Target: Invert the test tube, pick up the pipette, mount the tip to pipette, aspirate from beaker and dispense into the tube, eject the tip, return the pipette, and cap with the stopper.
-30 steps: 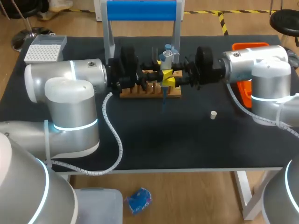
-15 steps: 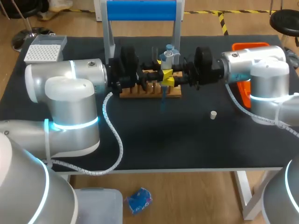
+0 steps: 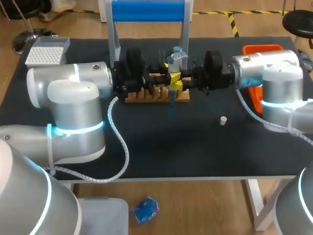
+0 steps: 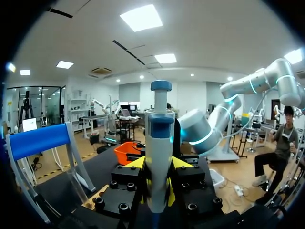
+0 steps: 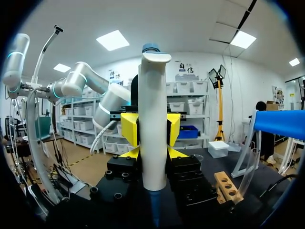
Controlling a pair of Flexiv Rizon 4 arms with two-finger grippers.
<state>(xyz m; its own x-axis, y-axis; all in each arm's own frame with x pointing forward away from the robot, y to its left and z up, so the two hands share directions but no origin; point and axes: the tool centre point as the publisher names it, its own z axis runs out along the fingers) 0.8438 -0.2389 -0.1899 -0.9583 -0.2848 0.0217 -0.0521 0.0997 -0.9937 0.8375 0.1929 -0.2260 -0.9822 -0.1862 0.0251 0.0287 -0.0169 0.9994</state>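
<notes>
dark surface [image 3: 171, 142], upper middle: left pincer [image 4: 158, 177] and right pincer [image 5: 152, 131] both clamp the pipette [image 3: 175, 59] over the rack [image 3: 146, 96]; likely handing it from left to right, left letting go next.

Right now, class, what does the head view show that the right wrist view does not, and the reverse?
Only the head view: the stopper lying loose on the table, the orange tray. Only the right wrist view: the shelves of storage bins, the yellow lamp stand. Both: the pipette, the wooden rack, the tip box, the blue-topped stand.
</notes>
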